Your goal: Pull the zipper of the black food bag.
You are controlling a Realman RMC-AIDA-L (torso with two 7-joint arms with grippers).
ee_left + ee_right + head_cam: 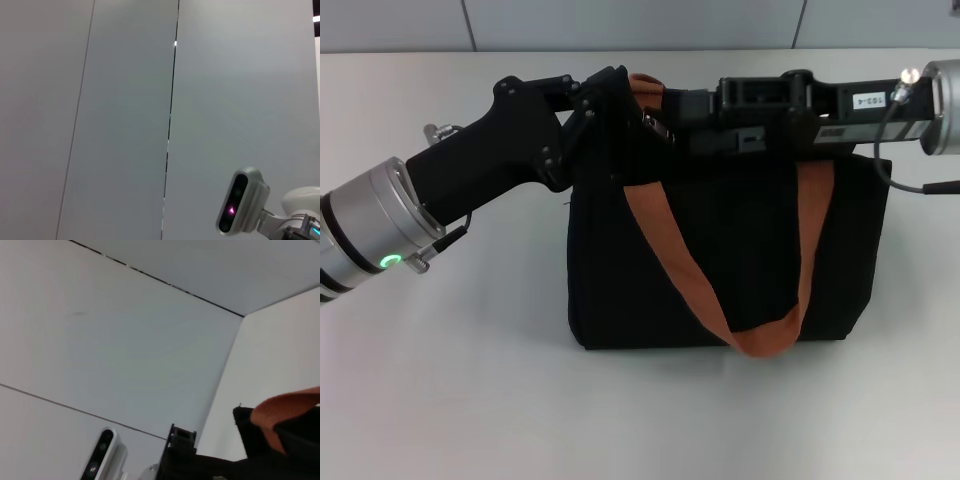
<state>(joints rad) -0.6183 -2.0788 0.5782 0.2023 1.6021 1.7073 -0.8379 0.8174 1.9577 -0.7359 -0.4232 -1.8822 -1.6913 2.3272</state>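
The black food bag stands upright mid-table, with one orange-brown handle hanging down its front. My left gripper reaches in from the left and is shut on the bag's top left corner. My right gripper reaches in from the right along the bag's top edge, its tip close to the left gripper. A small silver glint, the zipper, shows just under that tip near the left end of the track. The right wrist view shows mostly wall panels, with a bit of orange handle and black fabric.
The white table surrounds the bag on all sides. A grey panelled wall runs along the far edge. The left wrist view shows only wall panels and the right arm's wrist camera.
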